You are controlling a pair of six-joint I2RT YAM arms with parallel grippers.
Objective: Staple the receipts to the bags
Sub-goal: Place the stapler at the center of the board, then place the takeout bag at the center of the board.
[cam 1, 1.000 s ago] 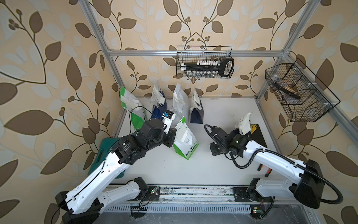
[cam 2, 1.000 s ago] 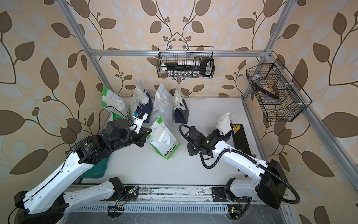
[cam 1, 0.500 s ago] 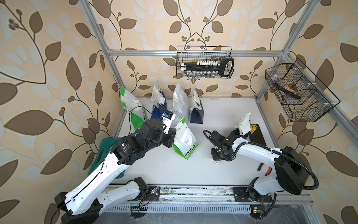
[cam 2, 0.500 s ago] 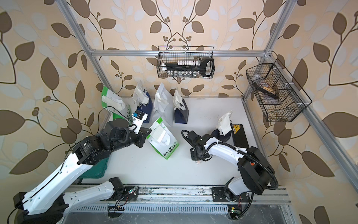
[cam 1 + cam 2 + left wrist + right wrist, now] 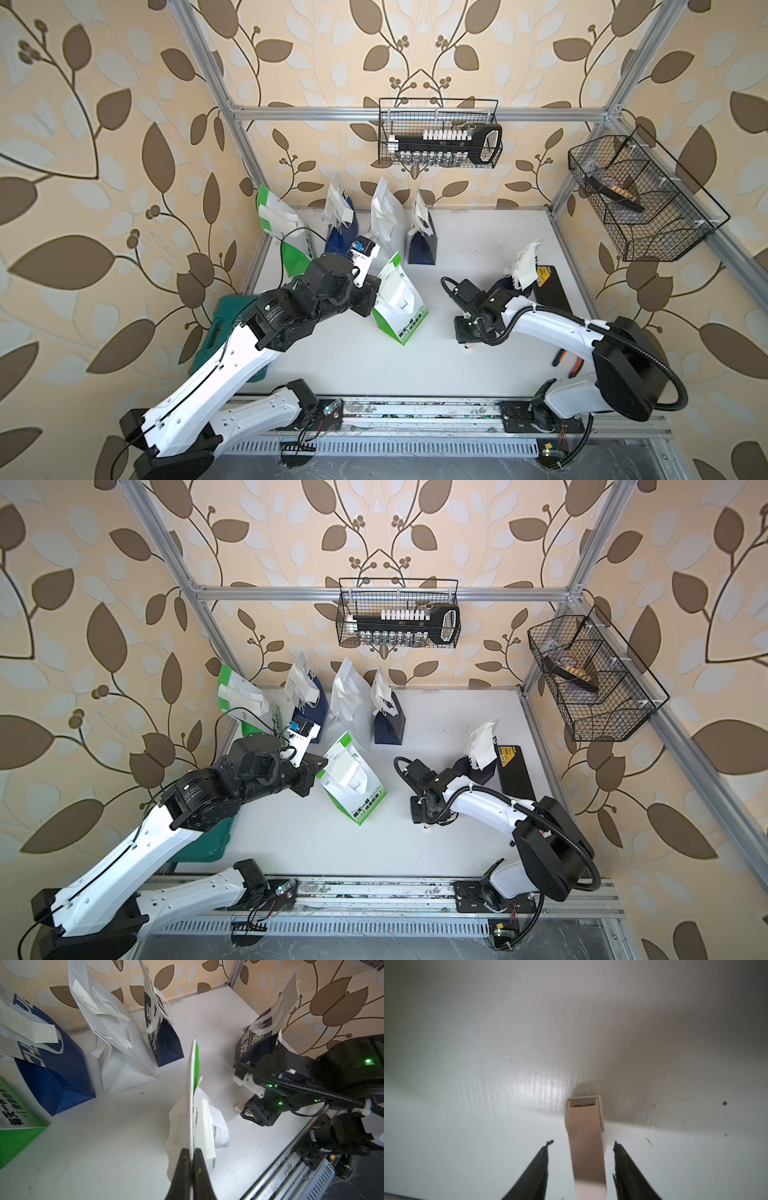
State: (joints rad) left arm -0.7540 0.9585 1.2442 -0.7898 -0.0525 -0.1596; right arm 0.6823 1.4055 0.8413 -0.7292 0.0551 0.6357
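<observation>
Left tool point(image 5: 192, 1150) is clamped shut on the top edge of the green-and-white bag point(image 5: 401, 309). That bag hangs tilted above mid-bench point(image 5: 353, 361), between my two arms. Its receipt point(image 5: 205, 1124) lies against the bag face right beside my fingertips; I can't tell if it's in the pinch.

Right tool point(image 5: 583, 1142) is open and points down at the bench. Its fingers point(image 5: 537, 1165) sit either side of the pink stapler point(image 5: 584, 1126) with gaps on both sides, so no contact. The stapler lies flat on the bench.

The back row along the wall holds a second green-and-white bag point(image 5: 286, 232), left navy bag point(image 5: 343, 226), white bag point(image 5: 386, 216) and middle navy bag point(image 5: 422, 243).

The right navy bag point(image 5: 482, 773) is just behind my right arm, with a pale slip point(image 5: 482, 742) sticking up, beside a black box point(image 5: 548, 286). A teal case point(image 5: 218, 328) is under my left arm.
</observation>
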